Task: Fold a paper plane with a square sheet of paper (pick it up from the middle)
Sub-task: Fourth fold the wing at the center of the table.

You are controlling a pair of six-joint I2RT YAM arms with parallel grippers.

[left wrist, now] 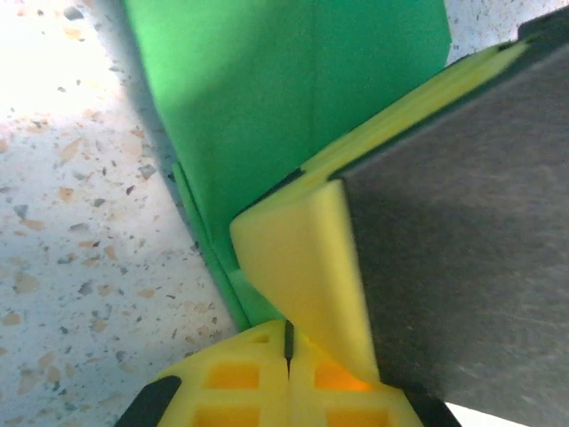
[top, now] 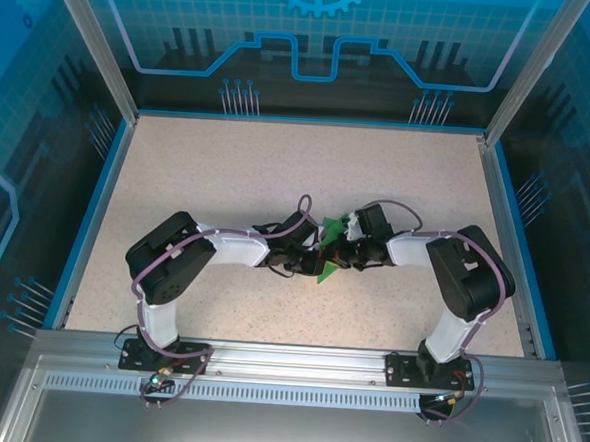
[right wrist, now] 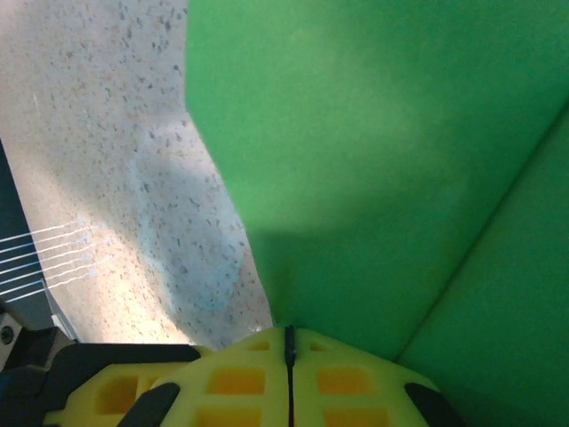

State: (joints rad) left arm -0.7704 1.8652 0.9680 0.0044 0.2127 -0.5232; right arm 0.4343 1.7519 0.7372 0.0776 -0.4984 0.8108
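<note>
The square sheet of paper (top: 330, 227), bright green and folded with creases, lies on the middle of the table between both grippers. My left gripper (top: 313, 252) reaches it from the left and my right gripper (top: 337, 250) from the right, tips almost touching. In the left wrist view the paper (left wrist: 293, 98) runs down its folded edge into my shut left gripper (left wrist: 286, 342), and a yellow finger (left wrist: 302, 267) of the right gripper lies against it. In the right wrist view the paper (right wrist: 373, 160) enters my shut right gripper (right wrist: 289, 336).
The speckled beige table (top: 278, 170) has a raised blue rim (top: 90, 218) at the left, right and back. Aluminium posts and blue panels enclose it. Both arm bases are bolted to the metal rail (top: 287, 359) at the near edge.
</note>
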